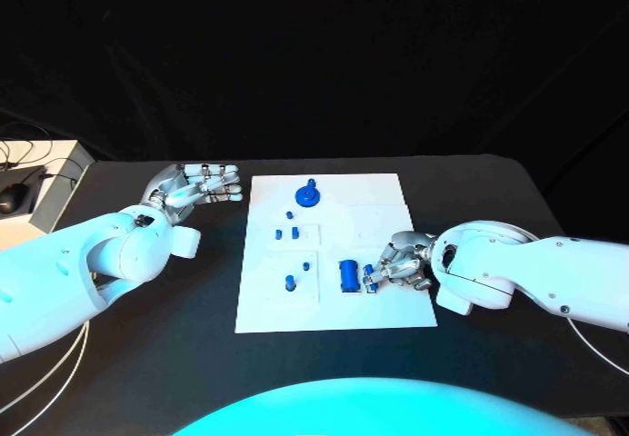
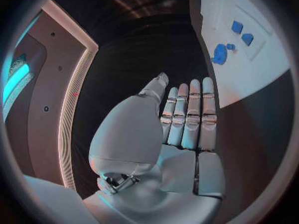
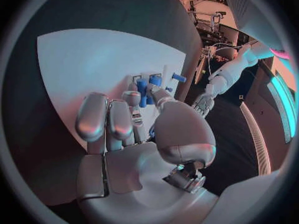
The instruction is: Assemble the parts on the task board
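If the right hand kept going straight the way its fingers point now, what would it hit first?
Probably the blue cylinder part on the task board. The right hand points toward it with its fingertips already close beside or against it; whether they touch is unclear.

A black table (image 1: 157, 363) with rounded far corners fills most of the head view, and behind it hangs a dark, creased curtain (image 1: 314, 73). At the left edge stands a pale side desk (image 1: 39, 186) carrying a black mouse (image 1: 14, 196) and some cables (image 1: 29, 150). The left wrist view shows a wall panel (image 2: 65, 109) edged by a bright light strip, plus a cyan glow (image 2: 14, 82) (its source cannot be made out). Cluttered equipment (image 3: 209, 15) is seen in the right wrist view.
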